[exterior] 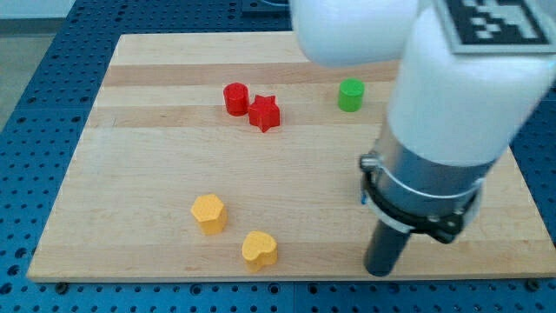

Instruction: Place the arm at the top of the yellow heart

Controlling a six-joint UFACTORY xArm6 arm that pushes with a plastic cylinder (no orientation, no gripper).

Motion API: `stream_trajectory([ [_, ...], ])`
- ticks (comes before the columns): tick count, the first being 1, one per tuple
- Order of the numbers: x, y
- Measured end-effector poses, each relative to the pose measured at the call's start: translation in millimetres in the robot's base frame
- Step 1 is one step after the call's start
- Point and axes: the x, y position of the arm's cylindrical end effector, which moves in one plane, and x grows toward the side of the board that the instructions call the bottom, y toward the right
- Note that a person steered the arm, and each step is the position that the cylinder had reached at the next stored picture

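The yellow heart [259, 249] lies near the bottom edge of the wooden board [156, 156], left of centre. My tip [380, 271] rests on the board near its bottom edge, well to the right of the heart and a little lower in the view. A yellow hexagon-like block [208, 212] sits up and to the left of the heart, apart from it.
A red cylinder [235, 98] and a red star [264, 113] touch each other near the board's top middle. A green cylinder [350, 95] stands to their right. The arm's white and grey body [452, 113] covers the board's right part.
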Motion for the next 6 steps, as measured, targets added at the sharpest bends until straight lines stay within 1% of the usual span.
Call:
stream_trajectory([
  [1,-18,-32],
  [2,-6,-62],
  [3,4,-70],
  [4,4,-74],
  [5,-36,-101],
  [6,-48,-145],
])
